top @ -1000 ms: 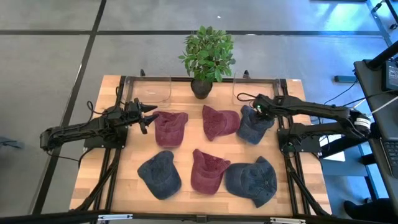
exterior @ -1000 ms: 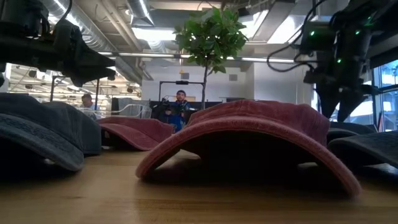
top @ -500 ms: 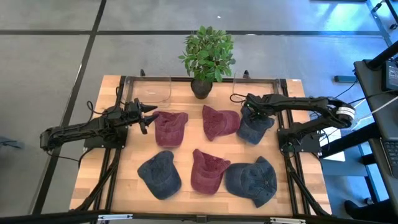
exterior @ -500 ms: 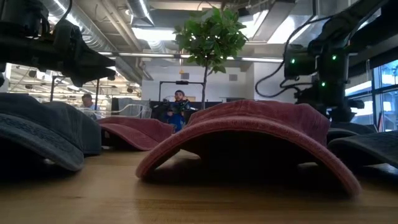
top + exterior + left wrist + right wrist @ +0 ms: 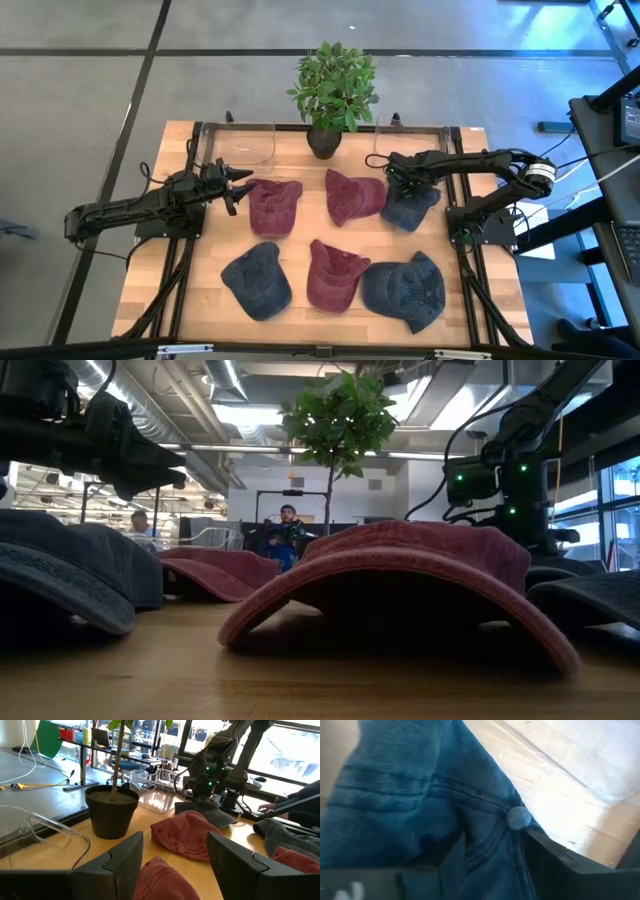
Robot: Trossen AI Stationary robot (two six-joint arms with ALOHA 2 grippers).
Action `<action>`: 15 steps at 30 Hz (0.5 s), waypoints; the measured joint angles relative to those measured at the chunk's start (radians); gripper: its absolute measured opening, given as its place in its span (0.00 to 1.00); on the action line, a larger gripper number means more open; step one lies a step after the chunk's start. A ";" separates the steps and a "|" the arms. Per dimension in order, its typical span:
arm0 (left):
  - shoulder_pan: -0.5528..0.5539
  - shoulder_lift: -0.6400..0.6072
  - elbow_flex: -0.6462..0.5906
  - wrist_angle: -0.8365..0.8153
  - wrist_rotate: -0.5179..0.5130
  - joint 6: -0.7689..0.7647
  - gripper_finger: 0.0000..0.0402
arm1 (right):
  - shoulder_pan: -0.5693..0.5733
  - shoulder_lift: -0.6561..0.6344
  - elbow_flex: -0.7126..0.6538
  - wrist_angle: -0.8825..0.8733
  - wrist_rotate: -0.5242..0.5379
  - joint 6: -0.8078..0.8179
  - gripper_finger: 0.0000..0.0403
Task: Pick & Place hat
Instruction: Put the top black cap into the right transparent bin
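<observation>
Six caps lie brim and crown down on the wooden table. Far row: a maroon cap (image 5: 274, 206), a maroon cap (image 5: 352, 196), a navy cap (image 5: 408, 204). Near row: a navy cap (image 5: 257, 281), a maroon cap (image 5: 335, 274), a navy cap (image 5: 405, 289). My right gripper (image 5: 397, 180) is down on the far navy cap (image 5: 410, 795), open, with the crown's ridge and top button (image 5: 518, 817) between its fingers. My left gripper (image 5: 238, 187) waits open just left of the far-left maroon cap (image 5: 160, 882), above the table. My right gripper comes from above, pointing down, at the far navy cap's crown beside the top button (image 5: 510, 827). Its open fingers (image 5: 451, 851) stand one on each side of a raised fold of cloth and their tips sink into it. The cap lies on the table.
A potted plant (image 5: 333, 100) stands at the far edge's middle, with a clear plastic container (image 5: 245, 146) left of it and another (image 5: 388, 140) right of it. Caps fill most of the middle; bare wood (image 5: 160, 270) shows at the near left. People sit in the room behind (image 5: 290, 525).
My right gripper has come down onto the far navy cap's crown; its arm has swung with it. The caps and my left arm have kept still.
</observation>
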 joint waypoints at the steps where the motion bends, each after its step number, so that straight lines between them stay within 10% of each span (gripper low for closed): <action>1: 0.000 0.000 0.000 0.000 0.000 0.000 0.53 | 0.000 0.000 0.000 0.002 -0.004 0.000 0.42; 9: 0.000 0.000 0.000 0.000 0.000 0.001 0.53 | -0.001 0.006 -0.009 0.008 0.070 -0.044 0.15; 15: 0.000 0.000 0.000 -0.001 0.000 0.001 0.53 | -0.001 0.009 -0.013 -0.007 0.119 -0.099 0.13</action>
